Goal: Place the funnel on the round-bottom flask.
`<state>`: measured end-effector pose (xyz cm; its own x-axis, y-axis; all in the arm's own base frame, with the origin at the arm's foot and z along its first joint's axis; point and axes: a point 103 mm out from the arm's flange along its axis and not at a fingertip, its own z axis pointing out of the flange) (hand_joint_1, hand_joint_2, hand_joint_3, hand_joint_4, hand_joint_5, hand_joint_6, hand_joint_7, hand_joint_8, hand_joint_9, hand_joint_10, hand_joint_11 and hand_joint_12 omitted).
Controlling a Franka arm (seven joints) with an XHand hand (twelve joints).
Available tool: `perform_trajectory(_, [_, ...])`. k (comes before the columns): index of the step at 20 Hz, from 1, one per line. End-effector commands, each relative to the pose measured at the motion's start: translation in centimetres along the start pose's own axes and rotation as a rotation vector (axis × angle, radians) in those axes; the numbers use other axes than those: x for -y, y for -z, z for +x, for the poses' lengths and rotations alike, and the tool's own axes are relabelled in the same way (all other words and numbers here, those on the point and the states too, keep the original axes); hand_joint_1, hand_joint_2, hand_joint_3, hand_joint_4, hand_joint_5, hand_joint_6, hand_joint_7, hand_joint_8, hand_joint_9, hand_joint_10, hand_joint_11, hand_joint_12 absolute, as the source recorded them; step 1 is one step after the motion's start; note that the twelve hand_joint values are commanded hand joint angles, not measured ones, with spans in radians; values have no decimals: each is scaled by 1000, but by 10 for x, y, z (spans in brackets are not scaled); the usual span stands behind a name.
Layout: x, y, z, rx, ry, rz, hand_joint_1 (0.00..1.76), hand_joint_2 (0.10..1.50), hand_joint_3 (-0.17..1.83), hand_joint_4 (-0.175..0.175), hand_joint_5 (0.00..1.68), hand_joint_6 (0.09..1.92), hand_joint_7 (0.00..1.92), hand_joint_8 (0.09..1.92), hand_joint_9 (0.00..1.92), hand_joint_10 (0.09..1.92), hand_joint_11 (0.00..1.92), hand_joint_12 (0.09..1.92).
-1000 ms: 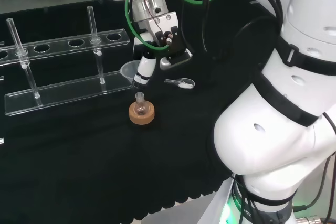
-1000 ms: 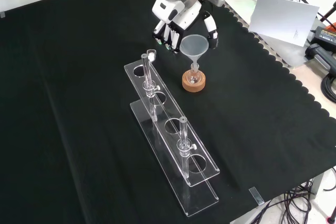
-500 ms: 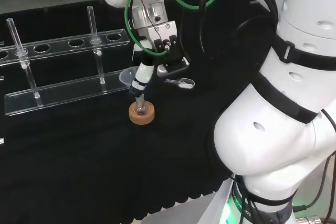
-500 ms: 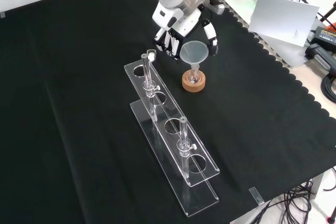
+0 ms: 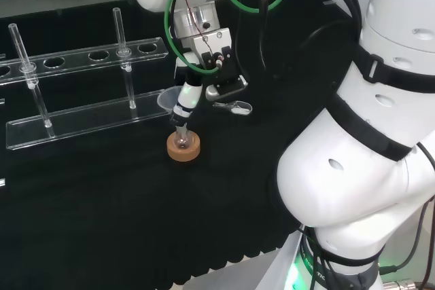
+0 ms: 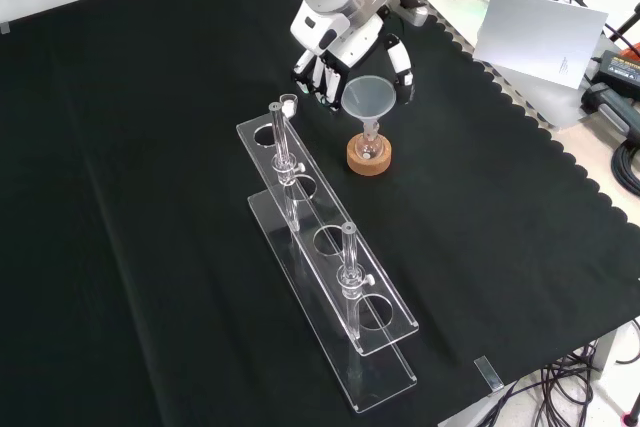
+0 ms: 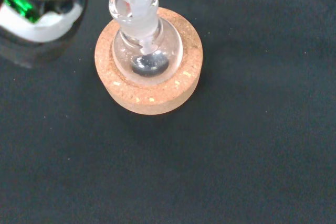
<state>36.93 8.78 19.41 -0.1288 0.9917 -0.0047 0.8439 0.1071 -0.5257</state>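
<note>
Lowered funnel stands upright, stem in flask neck

funnel lowered since a second ago, stem now in the round-bottom flask neck, hand lower

A black-clothed bench carries a clear tube rack, a cork ring and a scoop.

Tan speckled cork ring, clear flask, black cloth
</note>
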Motion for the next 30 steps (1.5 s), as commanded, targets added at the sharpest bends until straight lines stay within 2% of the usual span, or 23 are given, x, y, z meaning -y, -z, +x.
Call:
perform_trajectory(1, [-1,-3,2,10,12,-8,912,479,708,60,786,615,1093,424,628,485,0,1182])
perform_trajectory(4, [-2,-3,-4,-9,-6,-15,912,479,709,60,786,614,1093,424,627,485,0,1180])
perform_trajectory(15, [-1,-10,-6,-29,-15,-12,912,479,710,60,786,613,1091,425,626,485,0,1171])
perform_trajectory(30, [-1,-20,0,-37,-2,7,912,479,712,59,784,611,1088,425,624,485,0,1159])
